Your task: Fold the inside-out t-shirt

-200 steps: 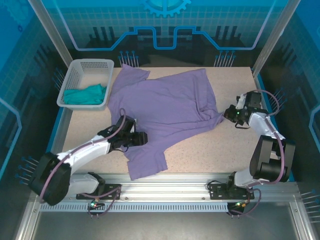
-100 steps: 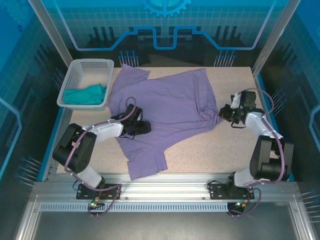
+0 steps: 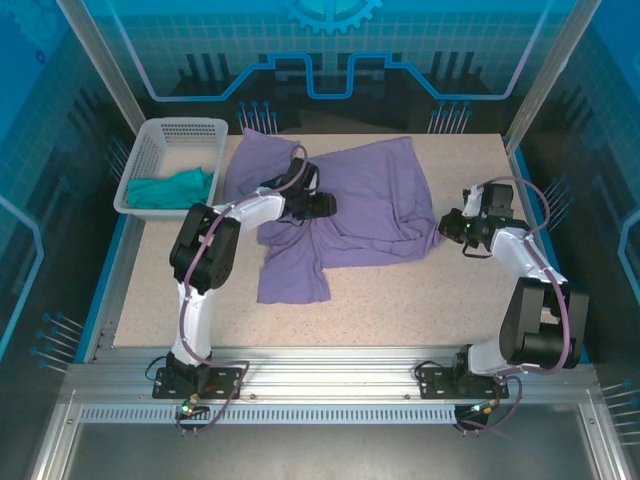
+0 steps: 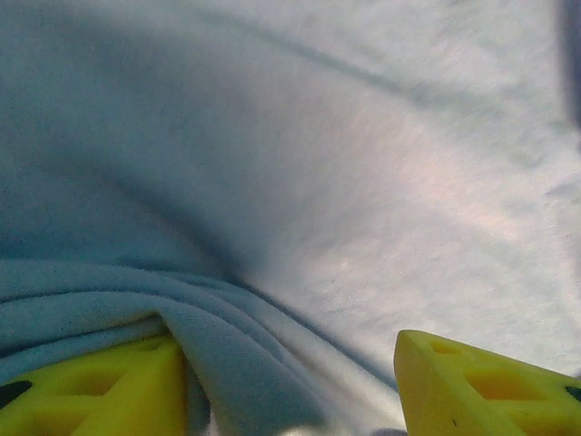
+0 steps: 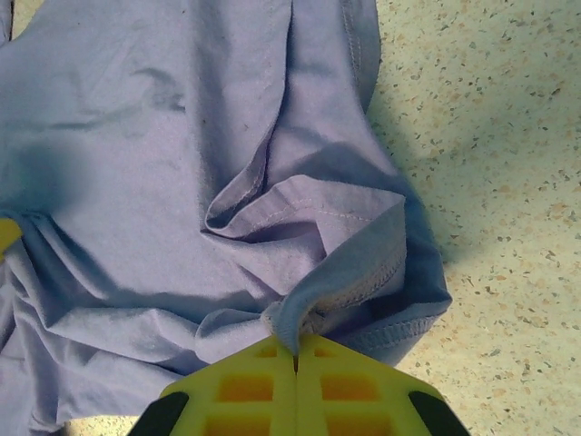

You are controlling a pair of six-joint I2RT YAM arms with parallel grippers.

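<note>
Close up, the right gripper [image 5: 297, 343] is seen clamped on the t-shirt [image 5: 136, 136] hem; overhead, the left gripper [image 3: 325, 205] is stretched far across it, fingers [image 4: 472, 381] apart around a fold, a grip not discernible.

Cannot judge the hold of the left gripper [image 4: 290, 372] from its yellow fingers [image 4: 472, 381], cut off at six o'clock, the seven-o'clock one half buried under a blurred fold of the inside-out t-shirt [image 4: 363, 182].
</note>
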